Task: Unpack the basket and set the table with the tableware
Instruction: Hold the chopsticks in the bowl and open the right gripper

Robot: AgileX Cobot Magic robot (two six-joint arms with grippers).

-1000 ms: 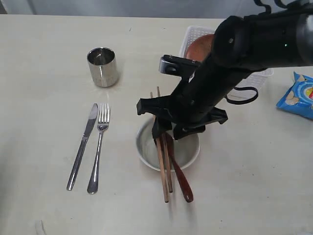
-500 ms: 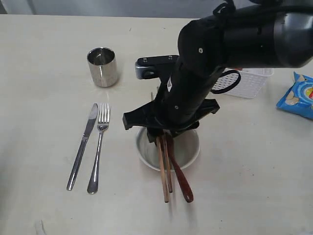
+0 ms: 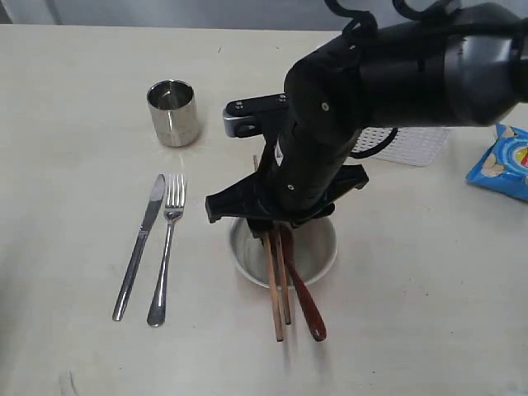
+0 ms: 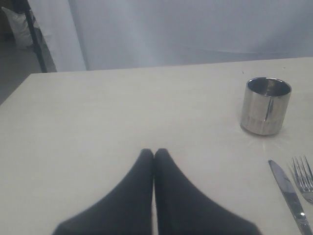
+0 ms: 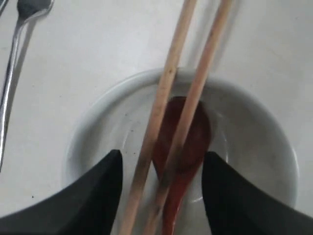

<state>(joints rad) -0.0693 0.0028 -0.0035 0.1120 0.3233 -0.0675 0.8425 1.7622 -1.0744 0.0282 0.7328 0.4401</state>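
Right gripper (image 5: pixel 161 159) jaws apart just above bowl (image 5: pixel 254 147), chopsticks (image 5: pixel 175 49) and spoon (image 5: pixel 200 137) lying between its fingers, fork (image 3: pixel 169 247) then knife (image 3: pixel 142 243) at 9 o'clock, cup (image 3: pixel 173 113) between 10 and 11, basket (image 3: pixel 412 144) at 2 behind the arm; left gripper (image 4: pixel 154 154) closed, empty.

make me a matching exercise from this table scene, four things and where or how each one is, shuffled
Things:
1. steel cup
2. fork
3. wooden spoon
4. chip bag

Places or states:
a. head inside the bowl, under the chopsticks
b. blue, at the right edge of the exterior view
c. upright, standing alone on the table
d. lying flat beside the knife

Pairs: 1-c, 2-d, 3-a, 4-b
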